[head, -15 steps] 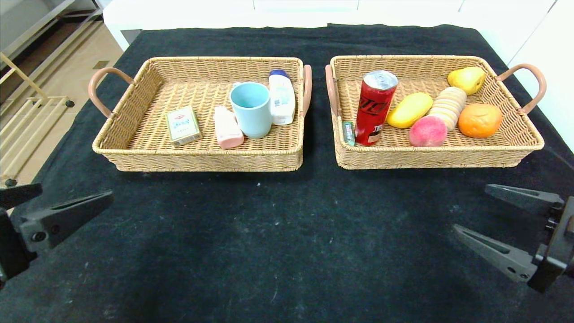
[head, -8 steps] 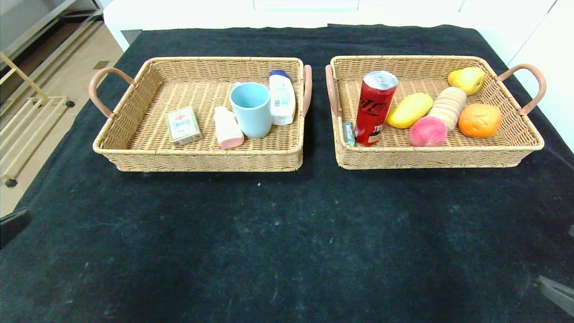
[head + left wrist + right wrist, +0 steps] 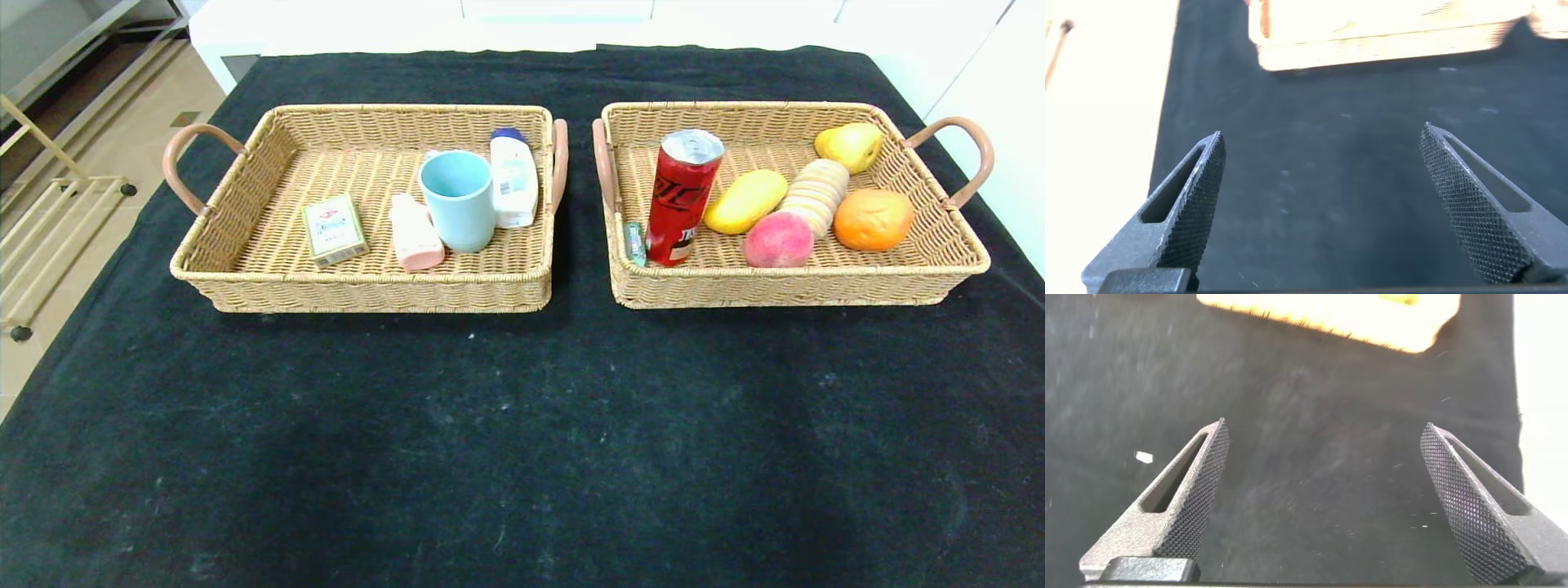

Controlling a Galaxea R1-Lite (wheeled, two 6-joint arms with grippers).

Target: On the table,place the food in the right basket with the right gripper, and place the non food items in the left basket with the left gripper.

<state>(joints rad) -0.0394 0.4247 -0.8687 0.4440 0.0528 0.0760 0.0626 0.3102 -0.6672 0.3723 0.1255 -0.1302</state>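
Note:
The left basket (image 3: 359, 282) holds a small green box (image 3: 333, 229), a pink bottle (image 3: 414, 233), a light blue cup (image 3: 458, 198) and a white bottle (image 3: 513, 176). In the right basket (image 3: 800, 278) are a red can (image 3: 682, 196), a yellow mango (image 3: 744, 200), a peach (image 3: 779, 239), a stack of biscuits (image 3: 816, 194), a pear (image 3: 851, 144), an orange (image 3: 873, 218) and a small green packet (image 3: 633, 242). Neither arm shows in the head view. My left gripper (image 3: 1322, 131) and right gripper (image 3: 1325, 425) both stand open over bare black cloth, nothing between the fingers.
The black tablecloth (image 3: 522, 441) spreads in front of both baskets. The left basket's near wall (image 3: 1372, 41) lies ahead of the left gripper and the right basket's wall (image 3: 1331, 314) ahead of the right. Floor and a wooden rack (image 3: 49, 220) lie past the table's left edge.
Both grippers, seen at the lower corners of the head view a second ago, have drawn back out of that view. Nothing in the baskets has moved.

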